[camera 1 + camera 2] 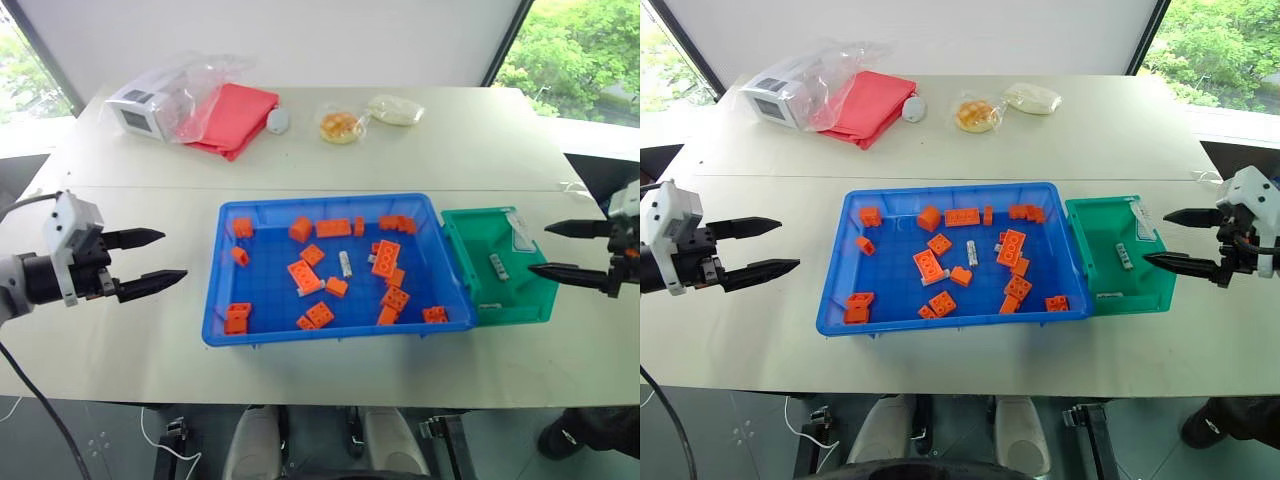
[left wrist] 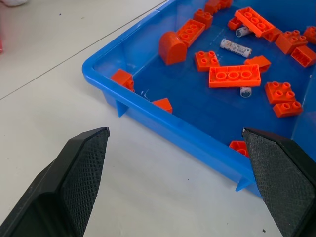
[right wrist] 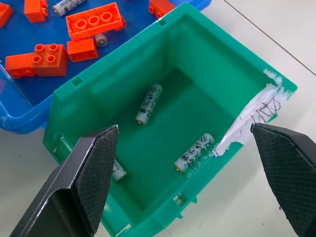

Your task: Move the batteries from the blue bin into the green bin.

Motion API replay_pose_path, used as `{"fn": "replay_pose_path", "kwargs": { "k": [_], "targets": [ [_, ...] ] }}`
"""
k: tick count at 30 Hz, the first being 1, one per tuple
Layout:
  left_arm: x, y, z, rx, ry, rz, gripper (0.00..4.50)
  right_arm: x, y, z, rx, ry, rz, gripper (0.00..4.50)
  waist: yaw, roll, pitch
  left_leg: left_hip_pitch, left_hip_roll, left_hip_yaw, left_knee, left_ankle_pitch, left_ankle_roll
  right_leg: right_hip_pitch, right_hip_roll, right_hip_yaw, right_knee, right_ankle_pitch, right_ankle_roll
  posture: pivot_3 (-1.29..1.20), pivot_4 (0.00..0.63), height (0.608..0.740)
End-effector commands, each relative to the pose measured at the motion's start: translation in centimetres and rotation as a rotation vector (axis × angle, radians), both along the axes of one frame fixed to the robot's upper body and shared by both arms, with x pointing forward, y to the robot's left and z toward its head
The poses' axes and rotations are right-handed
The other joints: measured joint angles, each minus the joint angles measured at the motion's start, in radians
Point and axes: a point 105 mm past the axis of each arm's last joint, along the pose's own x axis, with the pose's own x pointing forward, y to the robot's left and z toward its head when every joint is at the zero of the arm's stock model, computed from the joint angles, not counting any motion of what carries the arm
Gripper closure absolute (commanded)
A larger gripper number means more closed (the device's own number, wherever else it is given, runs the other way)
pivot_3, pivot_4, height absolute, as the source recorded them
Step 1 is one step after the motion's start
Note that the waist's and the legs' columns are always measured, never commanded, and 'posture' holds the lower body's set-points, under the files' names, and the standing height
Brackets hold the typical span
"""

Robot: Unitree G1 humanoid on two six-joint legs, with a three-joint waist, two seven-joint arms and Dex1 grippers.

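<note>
Pale desk (image 1: 330, 160) surface carries everything, with windows and greenery behind. Near its front edge sits the large shallow bright-blue plastic bin (image 1: 232, 325), scattered with orange toy bricks (image 1: 386, 258). Among them lie small silver-grey cylindrical batteries (image 1: 345, 264): one is near the tray's middle, and the left wrist view shows another partly tucked under a long brick. Touching the tray's right side is the smaller, deeper green plastic bin (image 1: 525, 300) with a white label; three batteries lie on its floor, apart from each other.

Left end effector (image 1: 150, 262) hovers over bare desk well left of the tray, fingers spread, gripping nothing. Right end effector (image 1: 562, 250) hangs just right of the green bin, likewise spread and empty.

At the far side lie a red cloth (image 1: 232, 117) and clear bags (image 1: 343, 125).
</note>
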Motion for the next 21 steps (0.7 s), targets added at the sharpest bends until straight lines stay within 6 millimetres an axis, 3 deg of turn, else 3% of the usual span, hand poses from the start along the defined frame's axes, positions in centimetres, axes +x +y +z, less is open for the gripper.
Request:
{"fn": "replay_pose_path", "kwargs": {
  "k": [1,15,19,21],
  "targets": [
    [-0.1,0.2,1.4,0.008,-0.057,0.004,0.00,0.2,0.0,1.7,-0.005,-0.064,0.000,0.09,0.000,0.000,0.000,0.000,0.000,0.000,0.000,0.000,0.000,0.000,0.000,0.000,0.000,0.000,0.000,0.00,0.150,0.734],
    [-0.3,-0.3,1.2,0.001,-0.031,-0.011,0.00,0.9,1.1,2.0,0.008,-0.057,0.001,0.09,-0.001,0.000,0.000,0.000,0.000,0.000,0.000,0.000,0.000,0.000,0.000,0.000,0.000,0.000,0.000,0.00,0.150,0.734],
    [-0.8,-1.0,1.4,0.013,-0.022,-0.056,0.00,1.4,2.5,2.5,-0.001,-0.066,0.044,0.09,-0.002,0.000,0.000,0.000,0.000,0.000,0.000,0.000,0.000,0.000,0.000,0.000,0.000,0.000,0.000,0.00,0.150,0.734],
    [-1.3,-1.8,1.6,0.012,-0.009,-0.101,0.00,1.5,4.5,3.0,0.000,-0.061,0.115,0.09,-0.002,0.000,0.000,0.000,0.000,0.000,0.000,0.000,0.000,0.000,0.000,0.000,0.000,0.000,0.000,0.00,0.150,0.734]
  ]
}}
